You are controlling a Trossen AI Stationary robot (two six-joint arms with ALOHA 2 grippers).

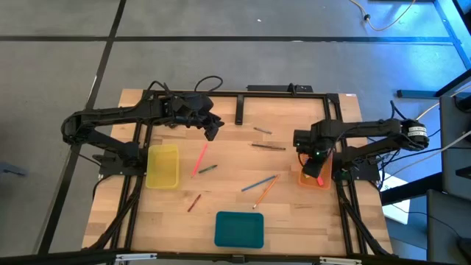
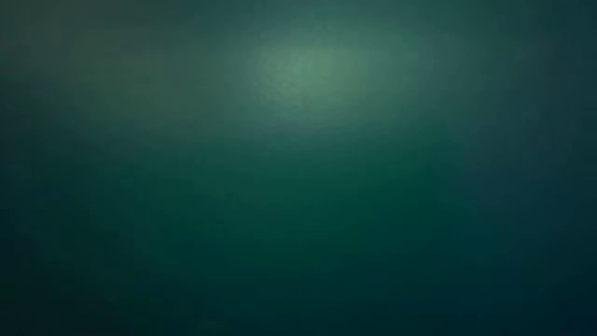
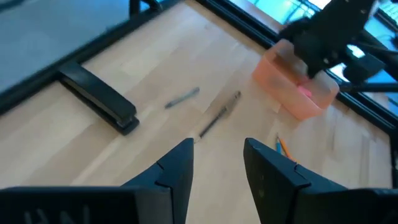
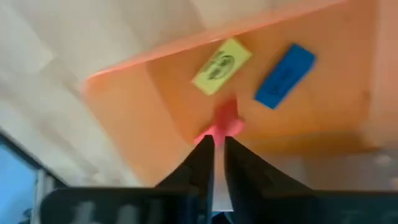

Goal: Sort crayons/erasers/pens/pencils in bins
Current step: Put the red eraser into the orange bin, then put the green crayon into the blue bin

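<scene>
My right gripper (image 4: 214, 140) hangs over the orange bin (image 1: 324, 181) at the table's right, its fingers nearly together on a pink-red eraser (image 4: 225, 118). A yellow eraser (image 4: 221, 65) and a blue eraser (image 4: 285, 74) lie flat on the bin's floor. My left gripper (image 3: 217, 155) stands open above the far left-centre of the table (image 1: 212, 131), holding nothing. Long pens and pencils lie flat on the wood: a pink-red one (image 1: 199, 160), a green one (image 1: 207, 169), a blue one (image 1: 257, 182), an orange one (image 1: 265, 193). A short crayon (image 1: 193, 202) lies nearer the front. My right gripper pinches one end of the pink-red eraser (image 4: 216, 132) between its two fingertips. The fingers come from above, pointing steeply down into the orange bin. The eraser sticks out beyond the tips over the bin's floor; whether it touches the floor I cannot tell.
A yellow bin (image 1: 163, 165) stands at the left and a teal bin (image 1: 239, 229) at the front centre. Two dark sticks (image 1: 268, 146) (image 1: 263, 130) lie toward the far side. A black bar (image 3: 99, 99) lies near the far edge. The low view is dark.
</scene>
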